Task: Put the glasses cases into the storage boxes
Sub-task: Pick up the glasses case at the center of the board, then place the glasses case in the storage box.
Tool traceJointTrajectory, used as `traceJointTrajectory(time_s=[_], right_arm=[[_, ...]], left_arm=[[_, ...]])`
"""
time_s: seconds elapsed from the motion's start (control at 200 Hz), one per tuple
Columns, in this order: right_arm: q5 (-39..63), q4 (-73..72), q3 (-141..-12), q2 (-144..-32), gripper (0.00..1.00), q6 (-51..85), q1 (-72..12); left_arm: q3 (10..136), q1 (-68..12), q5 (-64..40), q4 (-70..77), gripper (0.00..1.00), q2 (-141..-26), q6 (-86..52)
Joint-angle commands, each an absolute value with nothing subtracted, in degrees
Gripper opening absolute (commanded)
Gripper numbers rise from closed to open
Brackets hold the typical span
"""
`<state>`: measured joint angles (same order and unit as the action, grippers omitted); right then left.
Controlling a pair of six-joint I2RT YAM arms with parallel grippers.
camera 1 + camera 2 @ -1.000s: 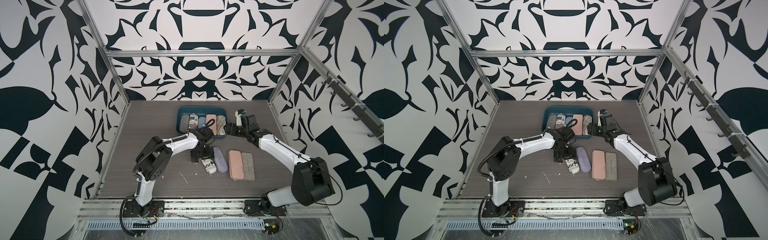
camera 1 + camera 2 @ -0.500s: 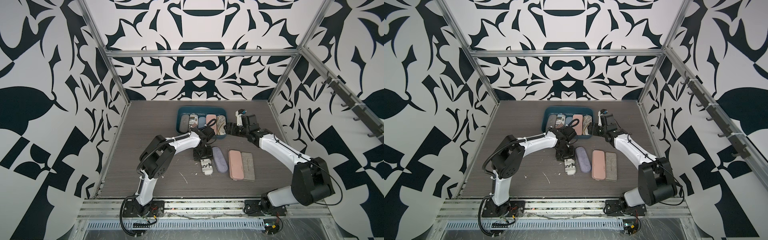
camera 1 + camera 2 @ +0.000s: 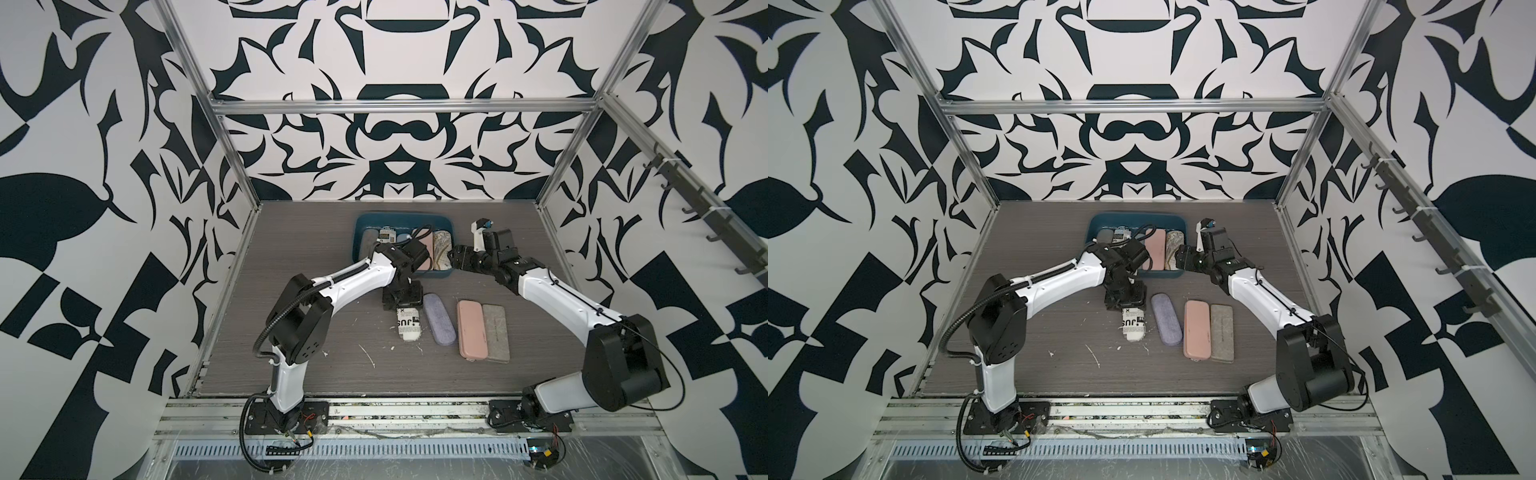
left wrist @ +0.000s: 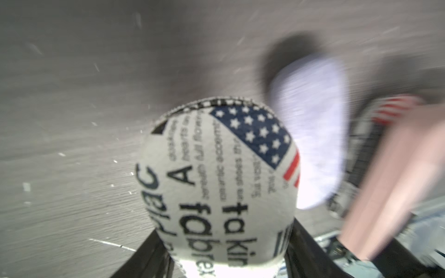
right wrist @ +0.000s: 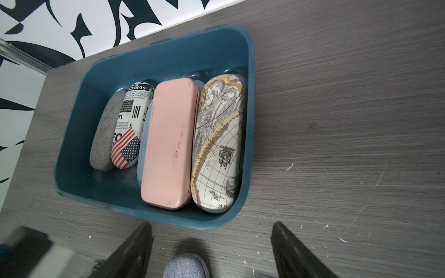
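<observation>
The dark teal storage box (image 3: 400, 216) (image 3: 1137, 216) (image 5: 168, 55) stands at the back middle of the table. It holds a grey felt case (image 5: 103, 134), a newspaper-print case with a flag (image 5: 132, 120), a light blue case (image 5: 144, 134), a pink one (image 5: 168, 144) and a map-print one (image 5: 219, 144). My left gripper (image 3: 401, 297) (image 4: 224, 252) is shut on one end of another newspaper-print flag case (image 3: 407, 328) (image 4: 216, 168), in front of the box. My right gripper (image 3: 457, 259) (image 5: 212, 226) hovers open at the box's front right corner, holding nothing.
Three more cases lie side by side right of the held one: lavender (image 3: 438, 318) (image 3: 1166, 320), pink (image 3: 471, 328) and grey felt (image 3: 494, 332). The lavender case's far end (image 5: 185, 266) lies below my right jaws. Patterned walls enclose the table. White scuffs (image 3: 368, 353) mark its front.
My left jaws have narrowed onto the newspaper-print flag case, which turned from slanted to straight front-to-back. The left wrist background is blurred. The right arm has not moved.
</observation>
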<state>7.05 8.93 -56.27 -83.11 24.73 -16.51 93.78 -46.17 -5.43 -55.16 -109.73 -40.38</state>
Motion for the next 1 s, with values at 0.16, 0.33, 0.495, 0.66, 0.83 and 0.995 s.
traceJointTrajectory(time_s=[0.16, 0.33, 0.495, 0.66, 0.83, 0.995], right_arm=[[6.99, 8.09, -56.69, -82.83, 0.8, 24.82, -16.19], [6.8, 8.06, -56.74, -83.2, 0.8, 24.7, -16.09], [6.77, 8.26, -56.79, -83.41, 0.8, 24.63, -16.15], [6.63, 8.26, -56.87, -83.76, 0.8, 24.58, -16.0], [6.66, 8.44, -57.11, -84.27, 0.8, 24.56, -15.91], [6.94, 8.52, -57.57, -85.31, 0.8, 24.54, -15.91]], left_arm=[[110.94, -34.36, -4.34, -61.18, 0.63, -111.87, -29.37], [115.75, -28.06, -6.91, -55.24, 0.62, -117.84, -26.16], [127.63, -27.42, -3.23, -59.47, 0.64, -127.64, -22.28], [130.13, -27.38, -3.05, -57.56, 0.64, -132.1, -21.67], [129.9, -27.51, -2.88, -55.94, 0.64, -133.82, -21.66], [129.7, -28.2, -4.16, -54.43, 0.65, -134.77, -21.36]])
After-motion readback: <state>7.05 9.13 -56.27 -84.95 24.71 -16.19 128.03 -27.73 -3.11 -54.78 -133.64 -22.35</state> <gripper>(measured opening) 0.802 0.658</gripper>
